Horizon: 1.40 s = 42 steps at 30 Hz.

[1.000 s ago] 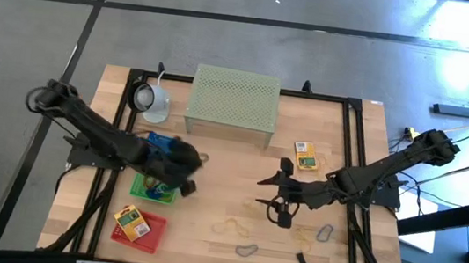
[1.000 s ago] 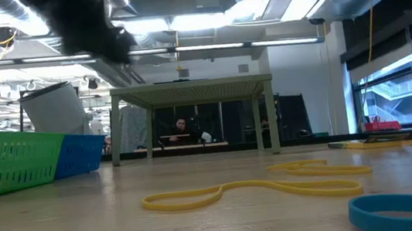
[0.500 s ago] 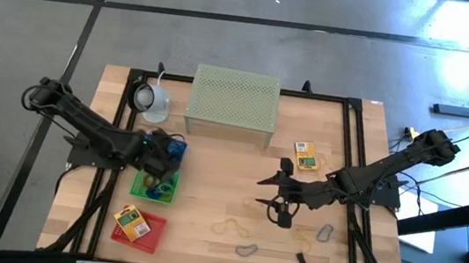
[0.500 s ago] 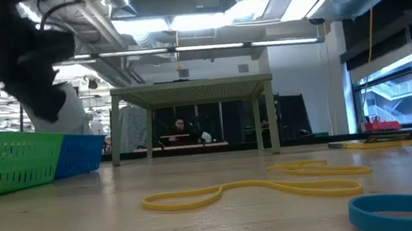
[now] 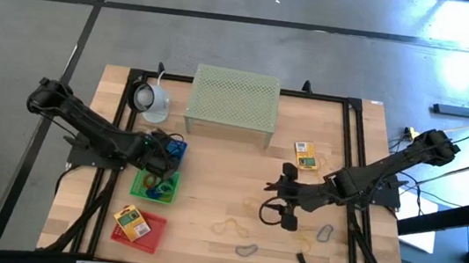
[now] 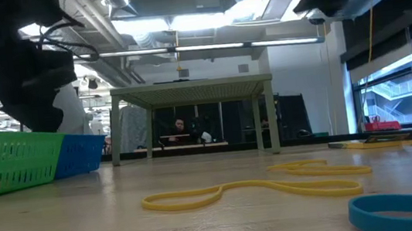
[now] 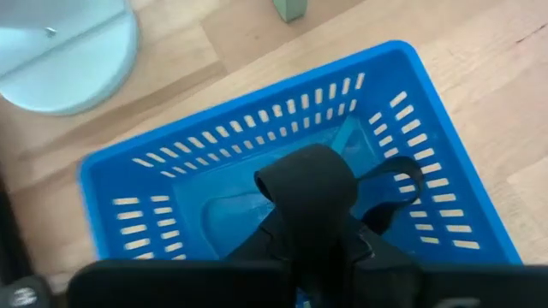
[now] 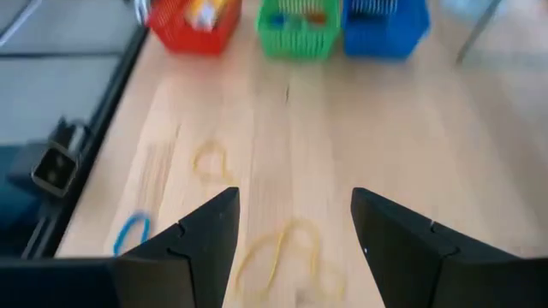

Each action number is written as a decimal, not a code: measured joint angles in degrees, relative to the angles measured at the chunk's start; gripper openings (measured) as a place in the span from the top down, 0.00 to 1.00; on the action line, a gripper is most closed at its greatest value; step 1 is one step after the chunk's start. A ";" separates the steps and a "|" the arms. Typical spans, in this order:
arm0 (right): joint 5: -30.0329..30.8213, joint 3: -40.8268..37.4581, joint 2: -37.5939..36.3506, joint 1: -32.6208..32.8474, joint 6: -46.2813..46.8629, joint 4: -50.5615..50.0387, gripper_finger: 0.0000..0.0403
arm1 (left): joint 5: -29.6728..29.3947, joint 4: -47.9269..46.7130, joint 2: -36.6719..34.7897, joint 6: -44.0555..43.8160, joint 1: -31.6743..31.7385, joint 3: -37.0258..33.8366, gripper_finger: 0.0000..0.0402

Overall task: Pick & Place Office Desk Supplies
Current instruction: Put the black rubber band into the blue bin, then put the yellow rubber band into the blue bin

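Left gripper (image 7: 308,184) over blue basket (image 7: 171,162), clearest in left wrist view.

My two dark fingers (image 8: 201,244) stand wide apart over the wooden table (image 8: 360,145). Between them lies a yellow loop (image 8: 282,248), with a smaller tan loop (image 8: 208,160) nearby and a blue loop (image 8: 130,231) off by the black frame rail (image 8: 94,120). Far ahead three baskets sit in a row (touching, or nearly): red basket (image 8: 193,30), green basket (image 8: 300,34), blue basket (image 8: 385,32).
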 joint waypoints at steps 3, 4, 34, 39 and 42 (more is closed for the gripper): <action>-1.12 0.00 0.00 0.00 4.68 -5.50 0.43 | 0.19 2.49 0.14 0.00 0.00 -1.17 0.96; -1.13 0.00 0.00 0.00 5.88 -7.08 0.43 | 0.16 3.06 0.14 -0.02 0.00 -1.40 0.96; 0.99 0.01 0.02 -0.04 56.72 -56.32 0.43 | 2.97 -5.56 -0.63 3.12 -0.11 5.71 0.58; 0.48 -3.35 0.02 -0.96 65.08 -57.90 0.43 | -0.80 -5.34 -0.63 7.45 -0.46 11.29 0.59; -0.96 -7.32 0.07 -2.60 67.93 -57.18 0.43 | -5.91 -4.77 -0.63 10.11 -1.72 15.15 0.59</action>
